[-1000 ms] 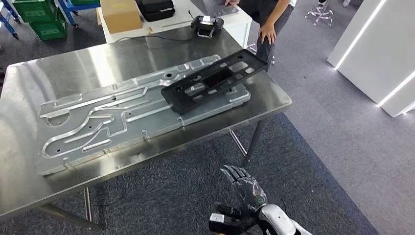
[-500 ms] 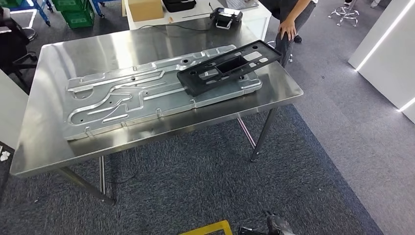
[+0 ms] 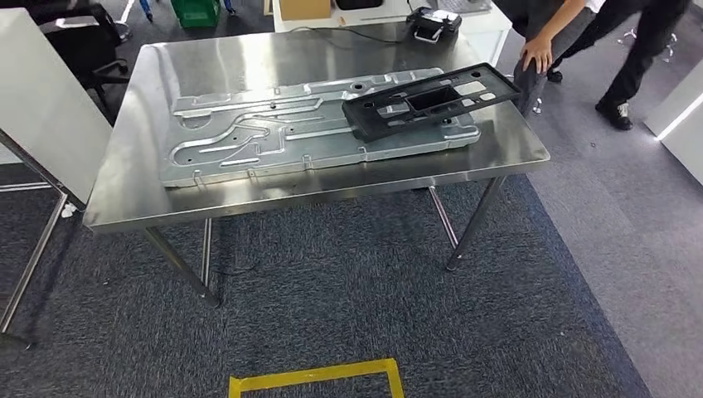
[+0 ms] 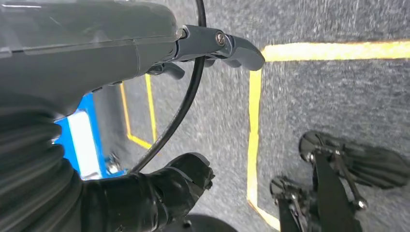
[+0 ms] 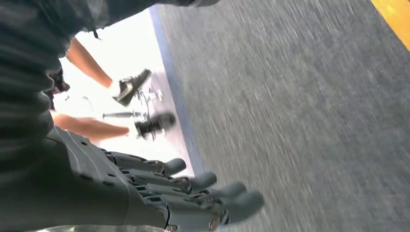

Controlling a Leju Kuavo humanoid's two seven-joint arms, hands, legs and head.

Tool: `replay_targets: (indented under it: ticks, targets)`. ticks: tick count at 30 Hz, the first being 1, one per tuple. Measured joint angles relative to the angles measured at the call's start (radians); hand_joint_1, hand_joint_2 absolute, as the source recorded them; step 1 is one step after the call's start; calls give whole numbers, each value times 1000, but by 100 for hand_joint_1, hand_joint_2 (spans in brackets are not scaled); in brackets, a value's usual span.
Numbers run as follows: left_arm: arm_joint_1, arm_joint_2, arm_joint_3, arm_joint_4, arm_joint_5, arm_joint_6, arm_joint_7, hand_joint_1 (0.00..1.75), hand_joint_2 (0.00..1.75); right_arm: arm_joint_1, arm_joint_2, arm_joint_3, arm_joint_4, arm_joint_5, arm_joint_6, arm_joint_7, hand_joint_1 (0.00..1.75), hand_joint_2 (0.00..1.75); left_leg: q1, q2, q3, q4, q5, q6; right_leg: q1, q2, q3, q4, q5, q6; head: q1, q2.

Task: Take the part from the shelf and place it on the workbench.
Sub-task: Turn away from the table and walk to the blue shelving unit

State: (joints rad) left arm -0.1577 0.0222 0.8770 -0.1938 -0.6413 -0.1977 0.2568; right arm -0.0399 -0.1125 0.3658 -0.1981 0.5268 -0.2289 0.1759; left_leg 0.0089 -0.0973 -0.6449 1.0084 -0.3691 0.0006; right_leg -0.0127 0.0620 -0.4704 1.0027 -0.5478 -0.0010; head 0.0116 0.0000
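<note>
The workbench [image 3: 116, 199] stands ahead on the carpet, and a wide metal plate [image 3: 249, 145] lies flat across its top. The part [image 3: 431, 101] rests on the plate's right end, its far right corner reaching past the plate towards the bench's right edge. Behind the bench a second table [image 3: 489, 16] carries a small device [image 3: 433, 23]. A person [image 3: 547, 41] sits at the bench's far right corner. Floor tape [image 3: 315, 377] lies before the bench
</note>
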Motion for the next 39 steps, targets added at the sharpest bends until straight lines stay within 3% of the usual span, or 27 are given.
replay_targets:
  ticks: [1,2,4,6,7,8,9,11,13,16,18,20,22,24,25,27,28,29,31,33,34,35,37,39]
  targets:
    - [1,0,0,0,4,1,6,0,175,-1,4,-4,4,-4,13,14,0,175,1,-2,-6,2,1,-6,-1,-14,-6,-4,8,-6,0,0]
    - [0,0,0,0,8,3,13,0,175,-1,8,-7,7,-5,19,30,0,175,1,9,-15,16,-18,-10,-2,-27,-14,-7,19,-16,-2,0]
    - [-4,-1,0,0,15,9,25,0,175,1,16,-11,12,0,20,62,0,175,2,53,-44,94,-99,-18,-2,-51,-37,-13,41,-33,-6,0]
    - [-10,-2,0,0,20,17,33,0,175,5,20,-13,15,12,13,87,0,175,6,82,-73,222,-188,-30,4,-69,-64,-10,56,-38,-7,0]
    - [-11,-2,0,0,23,22,36,0,175,6,21,-13,17,19,8,94,0,175,9,87,-75,269,-212,-35,5,-78,-77,-6,63,-38,-7,0]
    - [-10,-3,0,0,27,27,38,0,175,7,22,-13,18,23,0,96,0,175,13,89,-56,283,-222,-41,6,-86,-91,-2,70,-37,-7,0]
    - [-9,-3,0,0,33,33,38,0,175,6,24,-13,19,26,-10,93,0,175,16,90,-15,252,-215,-45,6,-91,-103,5,75,-36,-7,0]
    - [-9,-2,0,-1,43,43,36,0,175,4,28,-13,19,26,-29,84,0,175,23,92,104,105,-187,-49,5,-96,-122,22,81,-32,-8,0]
    - [-10,-2,0,-4,50,48,33,0,175,0,32,-14,20,26,-43,82,0,175,21,91,173,-1,-177,-35,8,-98,-133,40,82,-25,-7,0]
    - [-5,4,0,-6,60,48,29,0,175,-1,47,-15,20,23,-54,74,0,175,11,93,177,-11,-175,-6,6,-96,-135,39,96,-8,-6,0]
    - [-1,11,1,-6,64,46,28,0,175,-1,59,-15,20,20,-54,69,0,175,11,95,179,-26,-154,12,1,-94,-133,27,109,6,-7,0]
    - [0,13,1,-6,65,45,27,0,175,-1,66,-15,20,18,-52,65,0,175,17,97,184,-58,-126,29,1,-83,-148,60,77,13,-6,0]
    - [2,12,1,-6,65,45,27,0,175,-1,68,-15,20,16,-50,62,0,175,21,97,179,-69,-112,37,-4,-71,-192,168,6,20,-6,0]
    - [7,12,1,-6,65,45,27,0,175,1,69,-15,21,15,-49,62,0,175,23,96,168,-62,-110,35,-13,-68,-228,267,-32,31,-6,0]
    - [9,12,1,-6,65,46,27,0,175,2,69,-15,21,15,-49,62,0,175,26,91,163,-55,-110,31,-19,-67,-223,270,-23,38,-6,0]
    - [11,12,1,-6,65,47,27,0,175,3,69,-15,21,12,-46,60,0,175,35,78,152,-34,-116,15,-35,-58,-163,169,29,54,-6,0]
    - [10,13,1,-7,65,49,27,0,175,3,72,-16,21,8,-42,58,0,175,40,70,140,-20,-121,4,-40,-39,-127,113,46,61,-5,0]
    - [8,14,1,-8,65,51,27,0,175,4,74,-18,22,3,-36,54,0,175,41,62,130,-6,-126,-7,-44,-20,-107,78,56,61,-5,0]
    - [6,12,1,-10,65,56,27,0,175,5,80,-23,23,-8,-23,48,0,175,40,43,112,14,-129,-25,-41,2,-102,70,45,48,-5,0]
    - [5,4,1,-10,66,62,27,0,175,4,83,-29,23,-16,-11,43,0,175,41,29,101,22,-125,-37,-40,-16,-112,71,44,27,-5,0]
    - [5,1,1,-10,66,67,28,0,175,3,85,-31,23,-18,-3,41,0,175,43,36,91,33,-134,-40,-39,-28,-118,71,48,17,-6,0]
    - [4,-3,1,-10,66,71,29,0,175,2,86,-34,23,-19,4,40,0,175,44,49,76,62,-158,-40,-37,-40,-124,69,54,6,-6,0]
    - [-1,-8,1,-10,70,79,32,0,175,2,87,-39,24,-23,17,40,0,175,40,80,32,172,-235,-36,-27,-65,-138,66,65,-11,-6,0]
    - [-3,-12,1,-10,80,80,35,0,175,3,88,-43,24,-31,23,40,0,175,35,88,-3,284,-288,-31,-13,-92,-155,67,76,-21,-6,0]
